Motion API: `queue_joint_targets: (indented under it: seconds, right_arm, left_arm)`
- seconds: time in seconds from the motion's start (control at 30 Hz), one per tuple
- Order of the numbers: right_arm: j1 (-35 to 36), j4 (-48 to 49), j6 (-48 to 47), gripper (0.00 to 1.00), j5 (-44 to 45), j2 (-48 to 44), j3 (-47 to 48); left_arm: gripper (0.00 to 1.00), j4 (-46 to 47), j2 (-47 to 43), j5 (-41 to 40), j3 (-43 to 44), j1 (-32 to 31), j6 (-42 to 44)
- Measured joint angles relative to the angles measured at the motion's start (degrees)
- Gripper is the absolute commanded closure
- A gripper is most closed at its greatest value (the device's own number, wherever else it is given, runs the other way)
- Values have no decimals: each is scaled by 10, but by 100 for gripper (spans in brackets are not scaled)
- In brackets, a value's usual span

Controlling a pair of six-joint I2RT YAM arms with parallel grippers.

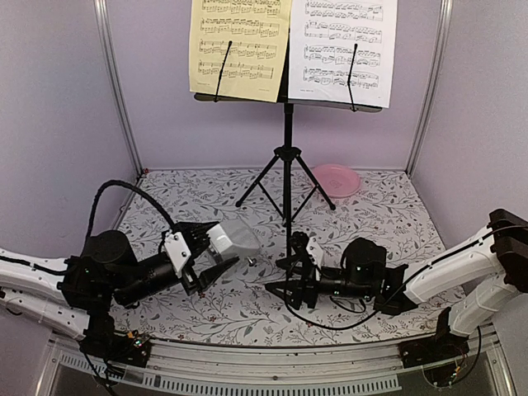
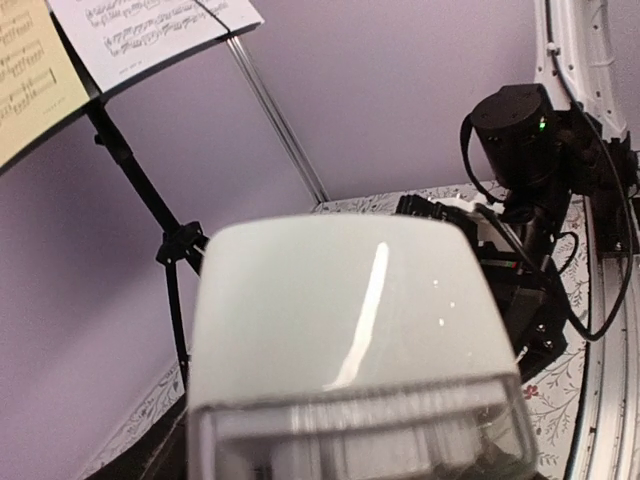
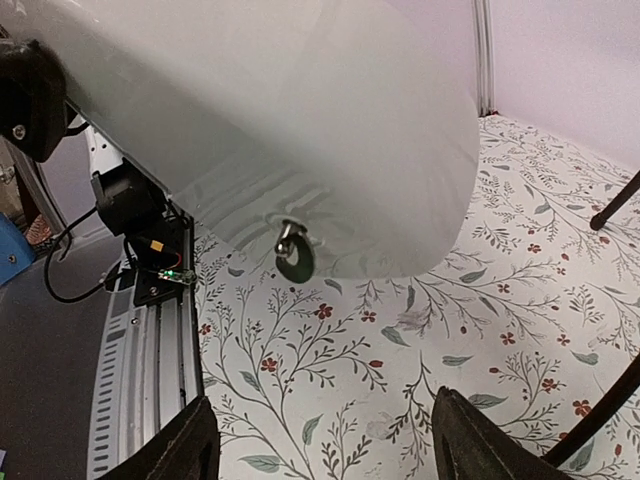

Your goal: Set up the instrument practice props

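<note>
Metronome [image 1: 237, 239], pale grey, is at the near part of the counter [image 1: 165, 191], in front of the left arm. The left tool [image 1: 224, 250] is clenched on it: one black finger is on each side of its body. It is held tilted, not upright, with its narrow end toward the tool. In the left wrist view its smooth grey face [image 2: 350, 320] fills the lower middle of the picture. It does not touch the flowered cloth of the counter.

Just to its right is the right tool [image 1: 287, 266], which points toward the metronome. Its jaws are released and stand apart with only the cloth between them, as the right wrist view shows [image 3: 320, 450]. In this view the metronome [image 3: 300, 130] is near but not touching, and a small metal key hangs on its side.

Behind the two tools, at the middle of the counter, stands the music stand [image 1: 288, 136], upright on its three black legs. Farther back and to the right of the legs, the pink plate [image 1: 337, 179] lies flat near the back wall.

On the stand's tray, side by side, rest the yellowish page [image 1: 239, 45] on the left and the white page [image 1: 346, 41] on the right, each with a thin black wire over it.
</note>
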Motion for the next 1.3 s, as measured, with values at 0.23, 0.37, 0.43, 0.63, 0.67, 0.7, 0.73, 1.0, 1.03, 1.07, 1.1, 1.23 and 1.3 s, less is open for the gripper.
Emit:
queue_joint_targets:
  seconds: [0.23,0.37,0.43,0.63,0.67,0.7,0.73,1.0,1.03,1.07,1.1,1.23,1.3]
  right_arm:
    - [0,37,17,34,-46,0,-3]
    - [-3,56,32,37,-59,0,0]
    - [-4,69,42,37,-65,1,3]
    - [-8,114,74,42,-90,18,17]
    - [-8,117,79,43,-93,21,19]
    - [-8,123,83,44,-98,25,22]
    - [-8,127,89,45,-100,27,23]
    - [-8,158,122,57,-117,29,30]
    - [-8,159,124,59,-118,29,30]
    - [-8,161,127,61,-119,29,30]
    - [-8,162,130,64,-120,29,30]
    - [-8,165,139,71,-123,29,30]
    - [-8,167,145,73,-123,30,30]
  left_arm:
    - [80,50,7,-37,-1,-47,148]
    - [80,64,14,-47,-1,-54,177]
    - [81,75,18,-49,-1,-61,186]
    - [81,111,28,-45,-1,-80,206]
    - [81,114,29,-44,-1,-81,208]
    - [81,118,30,-43,-1,-83,210]
    - [81,120,31,-42,-1,-85,214]
    - [82,143,36,-33,-1,-97,232]
    - [82,145,36,-33,-1,-99,233]
    - [82,147,36,-33,-1,-100,234]
    - [82,149,36,-33,-1,-102,236]
    - [82,159,37,-33,-1,-108,240]
    - [82,165,38,-33,0,-111,242]
